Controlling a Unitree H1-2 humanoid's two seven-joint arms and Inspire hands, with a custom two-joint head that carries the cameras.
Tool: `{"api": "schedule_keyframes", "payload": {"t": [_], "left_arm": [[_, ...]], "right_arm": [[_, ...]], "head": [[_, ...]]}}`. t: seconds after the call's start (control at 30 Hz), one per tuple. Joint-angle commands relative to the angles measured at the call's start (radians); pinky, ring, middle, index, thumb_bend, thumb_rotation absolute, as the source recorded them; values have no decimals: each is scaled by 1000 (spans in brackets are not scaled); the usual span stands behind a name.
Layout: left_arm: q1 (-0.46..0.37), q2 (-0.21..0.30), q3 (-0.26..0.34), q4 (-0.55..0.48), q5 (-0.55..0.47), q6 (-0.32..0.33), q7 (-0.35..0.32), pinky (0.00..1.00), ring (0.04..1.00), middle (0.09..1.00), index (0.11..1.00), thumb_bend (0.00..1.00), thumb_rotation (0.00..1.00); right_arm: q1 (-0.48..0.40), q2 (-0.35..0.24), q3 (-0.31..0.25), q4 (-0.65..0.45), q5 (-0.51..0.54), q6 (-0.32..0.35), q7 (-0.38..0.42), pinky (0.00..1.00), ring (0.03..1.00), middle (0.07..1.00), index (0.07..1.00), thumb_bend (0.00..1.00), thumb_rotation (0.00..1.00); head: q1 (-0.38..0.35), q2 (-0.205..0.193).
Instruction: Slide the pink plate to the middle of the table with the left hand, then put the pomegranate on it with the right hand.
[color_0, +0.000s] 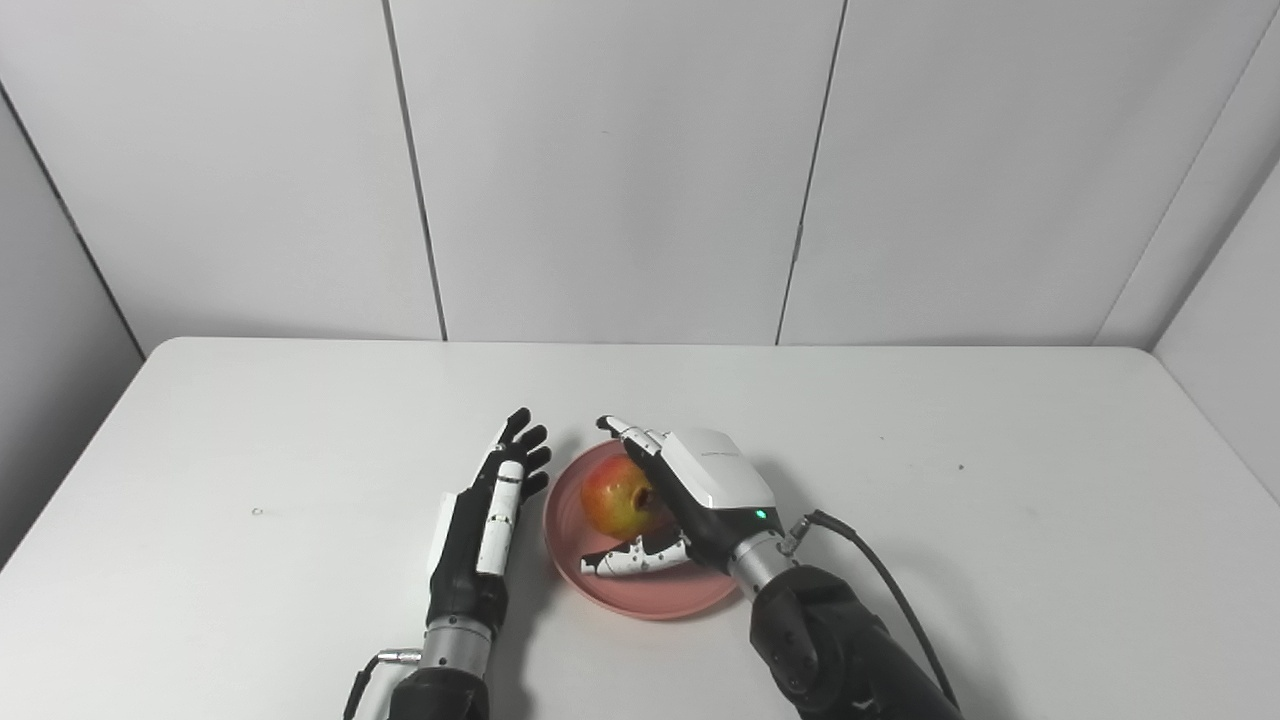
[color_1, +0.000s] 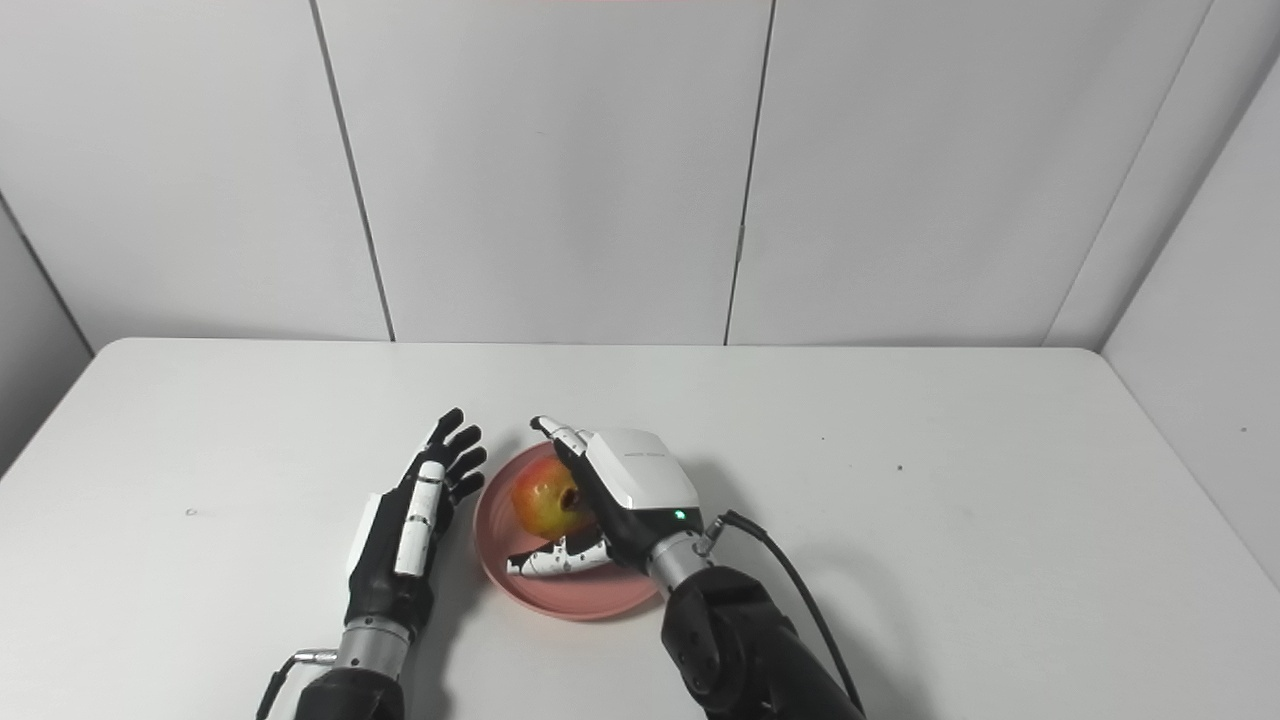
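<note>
1. The round red-and-yellow pomegranate (color_0: 617, 497) sits in the shallow pink plate (color_0: 640, 598) near the worktop's middle.
2. The right hand (color_0: 690, 500) reaches around it from the right, fingers open and extended past it; release looks done.
3. The left hand (color_0: 490, 510) lies just left of the plate, fingers apart, holding nothing.
4. The white worktop (color_0: 1000, 480) shows nothing obstructing.

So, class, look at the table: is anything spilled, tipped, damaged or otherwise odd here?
Nothing stands out. The pink plate lies flat on the table, the pomegranate sits on it looking whole with the right hand around it, and the left hand is open beside the plate. No spill shows.
</note>
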Motion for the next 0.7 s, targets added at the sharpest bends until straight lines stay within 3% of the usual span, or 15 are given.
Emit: {"api": "schedule_keyframes", "payload": {"t": [0.0, 0.4, 0.67], "left_arm": [[-12, -5, -8, -25, 16, -11, 5, 874, 888, 907, 903, 466, 1000], [-10, -7, -2, -33, 8, 1, 5, 867, 887, 907, 900, 459, 1000], [-13, -1, 0, -21, -1, -17, -3, 857, 897, 910, 900, 448, 1000]], "right_arm": [[-17, -13, -7, -58, -14, 13, 24, 885, 894, 909, 930, 942, 525], [6, -33, -86, -275, -43, 43, 98, 875, 893, 917, 942, 962, 547], [30, -30, -172, -402, -15, 42, 111, 846, 913, 938, 956, 980, 568]], "head": [[1, 2], [-7, -1], [-12, -1]]}}
